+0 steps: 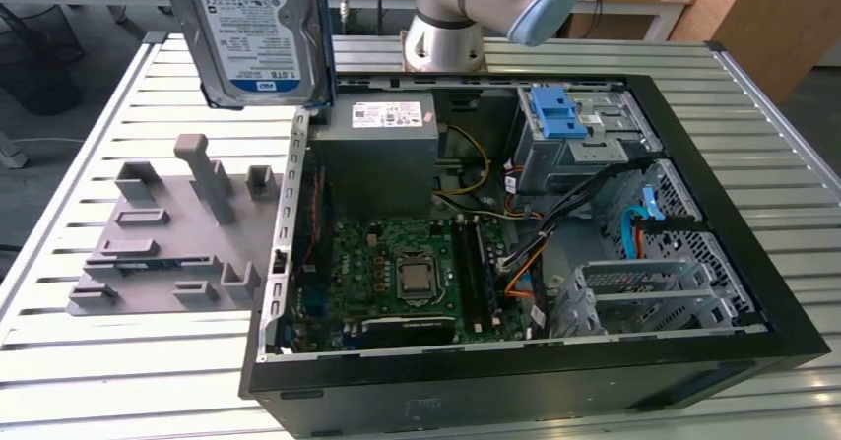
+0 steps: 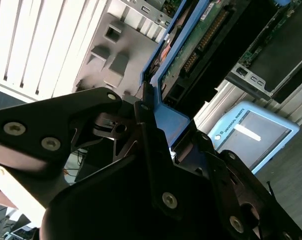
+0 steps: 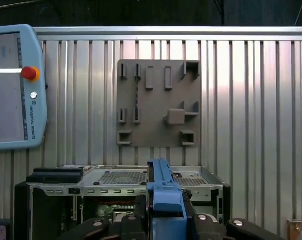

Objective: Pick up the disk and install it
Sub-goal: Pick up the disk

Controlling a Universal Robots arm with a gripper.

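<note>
Holding disk [image 1: 256,31] aloft, gripper [image 3: 165,220] clamped on its blue frame.
Below: grey fixture plate [image 1: 158,243] beside open computer case [image 1: 526,376], on slatted table [image 1: 79,361].

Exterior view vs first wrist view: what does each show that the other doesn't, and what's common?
Exterior view: the disk held aloft, label facing the camera; the arm's base; the grey cage with blue latch. First wrist view: the teach pendant on the table; the disk edge-on, blue frame up front. Both: the grey fixture plate and the open computer case.
</note>
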